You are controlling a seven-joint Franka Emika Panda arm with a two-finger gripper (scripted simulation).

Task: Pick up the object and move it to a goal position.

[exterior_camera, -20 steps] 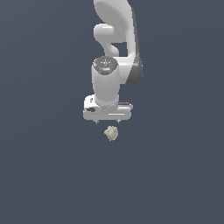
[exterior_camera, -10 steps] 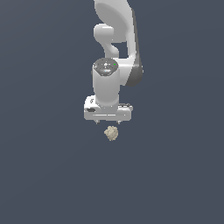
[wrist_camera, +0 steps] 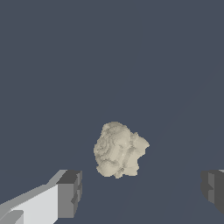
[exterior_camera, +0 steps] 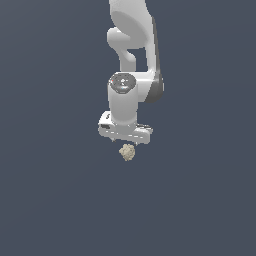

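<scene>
Wrist cam: gripper [wrist_camera: 140,192] spread wide, object [wrist_camera: 119,149] untouched

The white jointed robot arm [exterior_camera: 131,60] hangs straight down, its white two-fingered gripper [exterior_camera: 125,139] spread wide, dark pads [wrist_camera: 70,192] apart.

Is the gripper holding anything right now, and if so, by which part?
Nothing is held. The gripper is open, its fingers standing wide apart, clear of the beige clump, which sits untouched.
</scene>
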